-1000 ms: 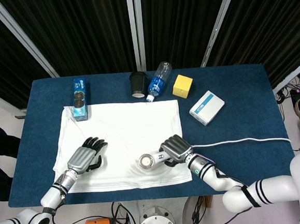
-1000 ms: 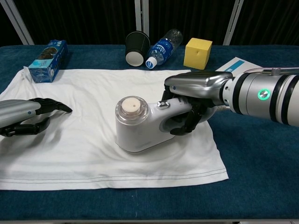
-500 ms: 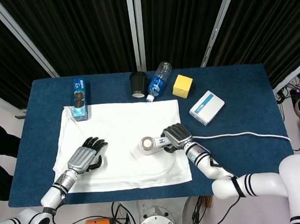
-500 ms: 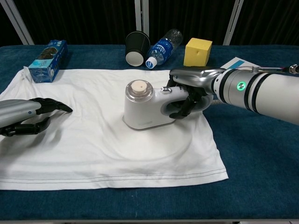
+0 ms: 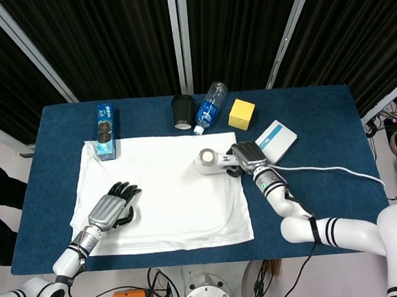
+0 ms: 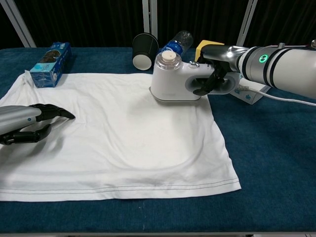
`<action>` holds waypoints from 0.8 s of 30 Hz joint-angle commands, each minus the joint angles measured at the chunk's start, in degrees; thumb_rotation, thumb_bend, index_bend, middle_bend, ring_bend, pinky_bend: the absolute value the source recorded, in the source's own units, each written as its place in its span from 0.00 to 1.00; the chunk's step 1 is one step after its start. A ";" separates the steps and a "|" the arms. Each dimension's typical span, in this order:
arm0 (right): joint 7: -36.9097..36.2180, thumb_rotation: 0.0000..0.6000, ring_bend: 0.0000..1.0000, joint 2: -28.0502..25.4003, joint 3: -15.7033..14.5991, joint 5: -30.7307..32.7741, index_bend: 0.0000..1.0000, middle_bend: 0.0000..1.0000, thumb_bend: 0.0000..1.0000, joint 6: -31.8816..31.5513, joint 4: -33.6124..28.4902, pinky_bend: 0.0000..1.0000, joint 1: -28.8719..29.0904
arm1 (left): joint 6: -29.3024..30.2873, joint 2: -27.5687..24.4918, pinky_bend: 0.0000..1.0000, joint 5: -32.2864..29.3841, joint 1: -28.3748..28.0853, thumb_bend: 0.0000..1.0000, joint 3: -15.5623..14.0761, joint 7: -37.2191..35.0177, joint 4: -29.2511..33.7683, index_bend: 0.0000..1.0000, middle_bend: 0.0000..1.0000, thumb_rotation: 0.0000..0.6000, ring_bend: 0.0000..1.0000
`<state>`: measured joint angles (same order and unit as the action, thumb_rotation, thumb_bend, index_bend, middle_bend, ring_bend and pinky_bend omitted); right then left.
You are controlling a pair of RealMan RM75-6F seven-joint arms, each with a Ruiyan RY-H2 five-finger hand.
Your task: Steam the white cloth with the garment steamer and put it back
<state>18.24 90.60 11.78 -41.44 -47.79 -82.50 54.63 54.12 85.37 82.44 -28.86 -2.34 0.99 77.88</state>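
The white cloth (image 5: 162, 192) (image 6: 118, 143) lies spread flat on the blue table. A white garment steamer (image 5: 212, 162) (image 6: 174, 81) stands on the cloth's far right corner, its round head toward the left. My right hand (image 5: 248, 155) (image 6: 213, 71) grips the steamer's handle from the right. A white cord (image 5: 331, 168) trails from it to the right. My left hand (image 5: 112, 207) (image 6: 30, 123) rests palm down on the cloth's left part, fingers slightly curled and holding nothing.
Along the far edge sit a blue snack box (image 5: 105, 131), a black paper cup (image 5: 182, 111) on its side, a lying water bottle (image 5: 209, 105) and a yellow cube (image 5: 242, 113). A white box (image 5: 274, 142) lies right of the steamer.
My right hand has slid the steamer from the cloth's near middle to its far right corner. The left hand has stayed put.
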 commanded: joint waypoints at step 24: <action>1.59 1.00 0.90 2.06 -0.81 0.15 0.96 0.87 0.48 2.04 3.22 0.56 -0.04 | 0.32 -0.30 0.00 0.11 -0.05 0.60 -0.22 0.07 0.29 0.09 0.07 0.14 0.00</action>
<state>19.22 91.96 9.70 -44.23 -46.59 -82.13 53.70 54.43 85.07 82.56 -28.91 -2.57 1.05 78.17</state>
